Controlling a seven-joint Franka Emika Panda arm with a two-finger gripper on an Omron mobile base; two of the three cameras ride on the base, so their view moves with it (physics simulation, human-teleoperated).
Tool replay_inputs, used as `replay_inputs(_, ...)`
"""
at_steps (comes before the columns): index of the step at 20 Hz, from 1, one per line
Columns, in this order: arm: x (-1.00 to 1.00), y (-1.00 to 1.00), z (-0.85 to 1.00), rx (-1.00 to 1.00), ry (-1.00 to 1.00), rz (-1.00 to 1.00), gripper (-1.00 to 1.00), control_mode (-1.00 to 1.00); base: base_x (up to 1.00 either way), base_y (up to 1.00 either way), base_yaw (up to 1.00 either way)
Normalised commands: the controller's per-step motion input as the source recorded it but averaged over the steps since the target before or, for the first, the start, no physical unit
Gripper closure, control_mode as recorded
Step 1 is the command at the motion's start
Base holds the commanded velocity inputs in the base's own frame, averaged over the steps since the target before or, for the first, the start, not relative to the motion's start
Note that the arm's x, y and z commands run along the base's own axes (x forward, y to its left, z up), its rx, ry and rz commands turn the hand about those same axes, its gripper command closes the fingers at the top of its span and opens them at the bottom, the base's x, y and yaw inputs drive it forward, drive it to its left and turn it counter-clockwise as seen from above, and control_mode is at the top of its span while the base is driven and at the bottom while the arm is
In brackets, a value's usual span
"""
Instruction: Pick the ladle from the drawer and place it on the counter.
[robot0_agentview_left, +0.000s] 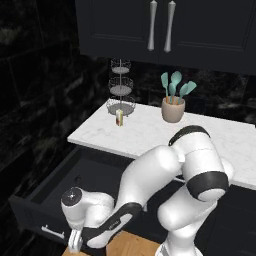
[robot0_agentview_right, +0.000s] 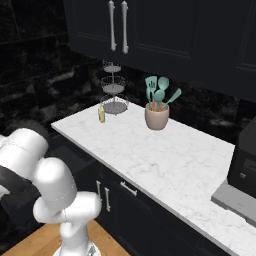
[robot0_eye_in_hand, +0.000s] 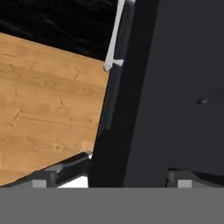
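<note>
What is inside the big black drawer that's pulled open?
The drawer stands open, and the hand view shows one small dark thing on its floor, too small to name. The robot arm covers the drawer's right part, so that stays hidden.

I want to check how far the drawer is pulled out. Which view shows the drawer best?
The left base view: the drawer stands wide open below the counter, its dark interior and silver handle visible. The hand view shows its front edge and handle close up. The right base view has the arm blocking that area.

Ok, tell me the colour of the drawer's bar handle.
Silver, on the black drawer; the handle shows best in the hand view.
</note>
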Motion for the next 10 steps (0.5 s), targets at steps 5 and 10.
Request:
replay_inputs(5, -0.21, 0.05, 1.00, 0.00, -0.22, -0.06, -1.00, -1.00, 0.00, 0.00, 0.00)
replay_inputs(10, 0.19, -0.23, 1.00, 0.00, -0.05, -0.26, -1.00, -1.00, 0.00, 0.00, 0.00)
